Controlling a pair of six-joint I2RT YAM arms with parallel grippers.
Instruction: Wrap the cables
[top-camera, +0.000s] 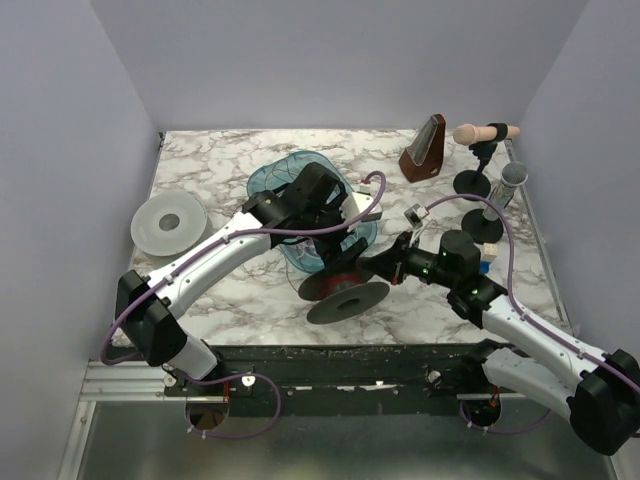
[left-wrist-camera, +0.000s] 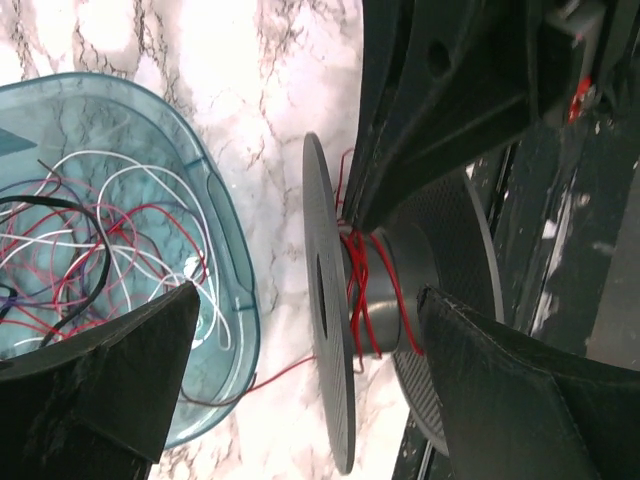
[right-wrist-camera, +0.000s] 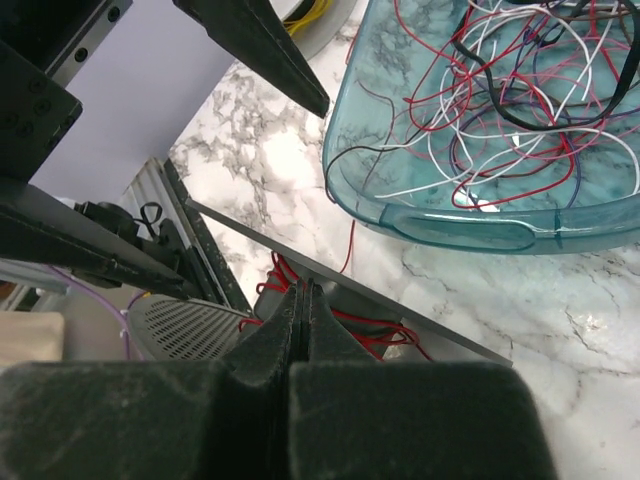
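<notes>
The cables (left-wrist-camera: 90, 230) lie as a tangle of thin red, white and black loops in a teal bowl (left-wrist-camera: 235, 290) (top-camera: 300, 190). One red strand runs from the bowl to a grey spool (left-wrist-camera: 325, 330) (top-camera: 345, 295) lying on its side, where red wire (left-wrist-camera: 362, 290) is wound round the hub. My left gripper (left-wrist-camera: 310, 292) (top-camera: 345, 215) hangs open above the spool and bowl edge, holding nothing. My right gripper (right-wrist-camera: 303, 290) (top-camera: 375, 268) is shut, its tips pressed against the hub beside the red turns (right-wrist-camera: 380, 340); red wire is pinched between its jaws.
A white disc-shaped reel (top-camera: 168, 222) sits at the left of the marble table. A brown metronome (top-camera: 425, 148), a microphone on a black stand (top-camera: 480, 135) and a silver microphone (top-camera: 508, 185) stand at the back right. Purple arm cables loop nearby.
</notes>
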